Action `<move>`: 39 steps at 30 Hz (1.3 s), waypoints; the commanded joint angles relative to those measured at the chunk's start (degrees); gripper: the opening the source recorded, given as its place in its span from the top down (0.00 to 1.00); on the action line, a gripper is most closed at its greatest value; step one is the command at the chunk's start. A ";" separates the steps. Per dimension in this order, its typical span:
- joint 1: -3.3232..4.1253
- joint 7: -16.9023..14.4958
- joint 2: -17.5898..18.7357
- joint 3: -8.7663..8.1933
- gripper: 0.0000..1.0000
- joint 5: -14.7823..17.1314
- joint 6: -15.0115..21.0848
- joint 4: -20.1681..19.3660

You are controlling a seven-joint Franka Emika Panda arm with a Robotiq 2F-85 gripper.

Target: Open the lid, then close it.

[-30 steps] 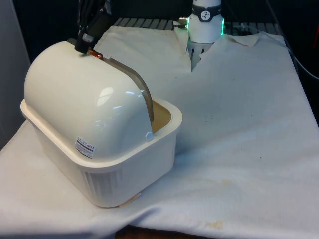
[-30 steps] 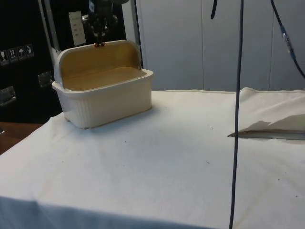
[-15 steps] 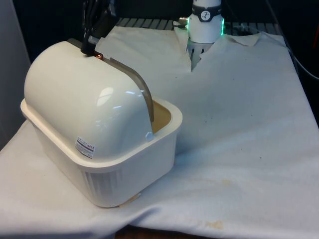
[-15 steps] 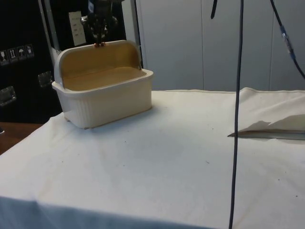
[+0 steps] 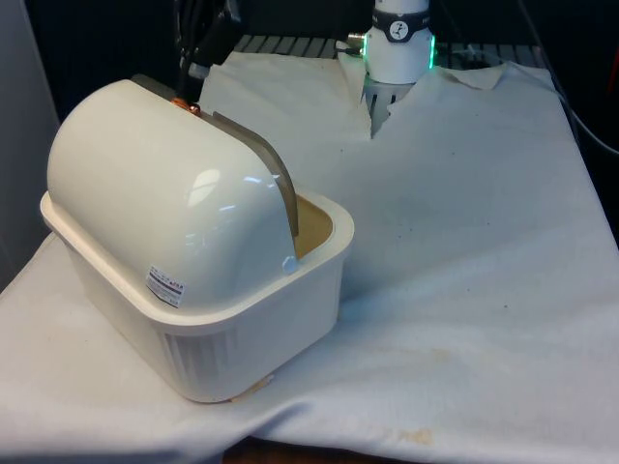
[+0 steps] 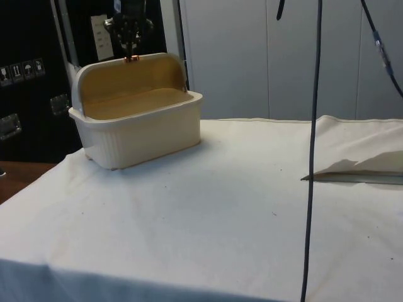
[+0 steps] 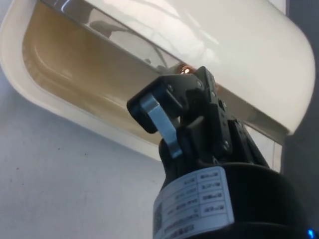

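A cream bread box (image 5: pixel 193 329) stands at the front view's left with its curved lid (image 5: pixel 276 179) rolled back over the white dome, leaving the opening uncovered. The lid's small copper knob (image 5: pixel 193 107) sits at the top of the dome. My black gripper (image 5: pixel 196 70) hangs just above and slightly past the knob, apart from it, fingers closed together with nothing held. From the side, the gripper (image 6: pixel 129 44) hovers over the knob (image 6: pixel 131 58) and the box's tan inside (image 6: pixel 132 100) is exposed. The wrist view has the knob (image 7: pixel 185 70) just beyond the gripper (image 7: pixel 180 97).
White cloth (image 5: pixel 464 242) covers the table to the front view's right of the box. The robot's base (image 5: pixel 398 43) stands at the far end. A black cable (image 6: pixel 313 126) hangs down in the side view. The box sits close to the table's edge.
The gripper has let go of the copper knob, rising and drifting to the front view's right. The lid has stayed rolled back.
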 commanded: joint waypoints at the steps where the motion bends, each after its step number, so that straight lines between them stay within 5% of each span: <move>1: -0.34 -0.97 -0.40 0.92 1.00 1.20 -0.52 -0.29; 9: -0.40 -3.04 -0.34 1.95 1.00 3.78 -1.60 -0.63; 18: 0.00 -4.01 -1.43 1.20 1.00 3.15 -2.98 0.40; 22: -0.46 -6.07 -2.06 2.06 1.00 4.87 -4.41 0.17; 24: 0.00 -5.44 -1.89 1.32 1.00 4.01 -4.41 0.34; 39: -0.80 -11.00 -2.23 -0.06 1.00 5.90 -4.35 1.83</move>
